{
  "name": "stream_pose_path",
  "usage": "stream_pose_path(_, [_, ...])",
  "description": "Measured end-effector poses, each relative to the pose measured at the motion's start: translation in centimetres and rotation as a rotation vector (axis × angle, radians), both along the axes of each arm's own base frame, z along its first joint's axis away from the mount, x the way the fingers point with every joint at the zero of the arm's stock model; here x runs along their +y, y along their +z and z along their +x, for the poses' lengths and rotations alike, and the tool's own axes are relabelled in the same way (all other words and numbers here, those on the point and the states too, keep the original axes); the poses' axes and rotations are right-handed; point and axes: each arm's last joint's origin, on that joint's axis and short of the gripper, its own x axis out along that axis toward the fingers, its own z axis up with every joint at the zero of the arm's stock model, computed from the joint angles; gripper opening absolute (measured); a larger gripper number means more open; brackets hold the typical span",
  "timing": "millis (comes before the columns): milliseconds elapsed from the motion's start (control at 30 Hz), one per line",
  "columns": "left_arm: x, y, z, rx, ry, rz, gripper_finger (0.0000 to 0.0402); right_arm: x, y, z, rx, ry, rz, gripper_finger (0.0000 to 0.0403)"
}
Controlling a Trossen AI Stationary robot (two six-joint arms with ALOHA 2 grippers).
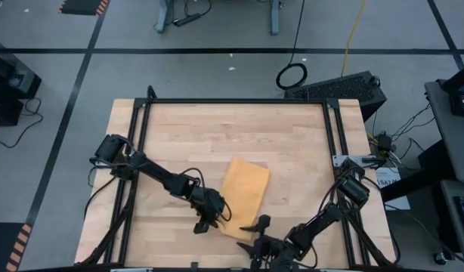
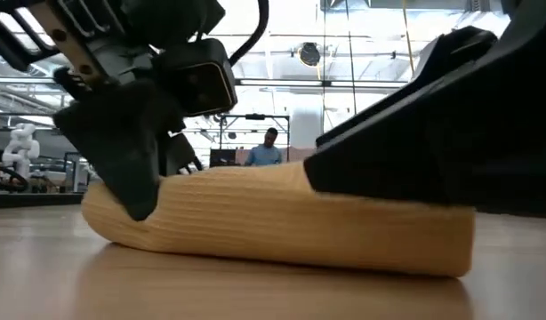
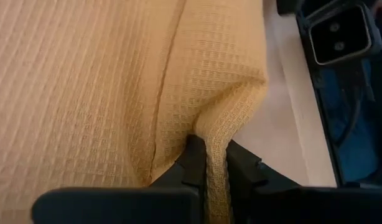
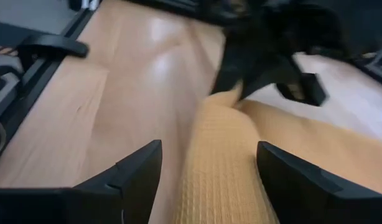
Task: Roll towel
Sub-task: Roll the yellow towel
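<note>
— So, from above, where is the towel (image 1: 244,198)?
— Folded on the table (image 1: 217,128), near the front edge, long axis running from front to back with a slight tilt. The left claw (image 1: 209,221) is at its front left corner, the right claw (image 1: 256,234) at the front edge.
— And level with the table?
— It lies flat, both arms at its near end.
— Left wrist?
— The left claw is clenched on a pinch of towel edge.
— Right wrist?
— The right claw is spread wide, holding nothing; the towel stretches straight ahead between its fingers.

mustard waffle-weave towel (image 1: 245,195), pale wooden table (image 1: 217,128)
</note>
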Motion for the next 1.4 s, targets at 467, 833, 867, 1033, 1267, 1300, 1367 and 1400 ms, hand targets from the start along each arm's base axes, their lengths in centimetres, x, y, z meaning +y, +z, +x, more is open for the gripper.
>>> stream_pose_path(467, [0.7, -0.1, 0.2, 0.011, 0.029, -0.003, 0.0034, -0.8, -1.4, -0.6, 0.077, -0.085, 0.136, 0.0251])
stream_pose_path(833, [-0.1, 0.1, 0.3, -0.031, 0.117, 0.037, 0.0072, -1.3, -2.0, -1.0, 0.105, -0.148, 0.217, 0.0206])
stream_pose_path(867, [-0.3, 0.1, 0.3, -0.031, 0.133, 0.043, 0.0084, -1.3, -2.0, -1.0, 0.105, -0.151, 0.221, 0.0194])
stream_pose_path(1033, [-0.9, 0.5, -0.1, -0.015, 0.143, 0.034, 0.0150, -1.4, -2.1, -1.2, 0.119, -0.161, 0.213, 0.0133])
stream_pose_path(1267, [-1.6, 2.7, -1.9, -0.032, 0.105, 0.146, 0.0226, -1.5, -2.1, -1.3, 0.137, -0.145, 0.183, 0.0094])
stream_pose_path(1300, [-1.8, 3.1, -2.1, -0.074, 0.105, 0.191, 0.0233, -1.5, -2.2, -1.3, 0.138, -0.144, 0.185, 0.0093])
stream_pose_path(1367, [-2.5, 3.8, -2.3, -0.182, 0.111, 0.290, 0.0244, -1.5, -2.2, -1.3, 0.142, -0.142, 0.195, 0.0092])
stream_pose_path(1400, [-3.1, 4.0, -2.4, -0.237, 0.110, 0.330, 0.0250, -1.4, -2.2, -1.3, 0.142, -0.142, 0.204, 0.0092])
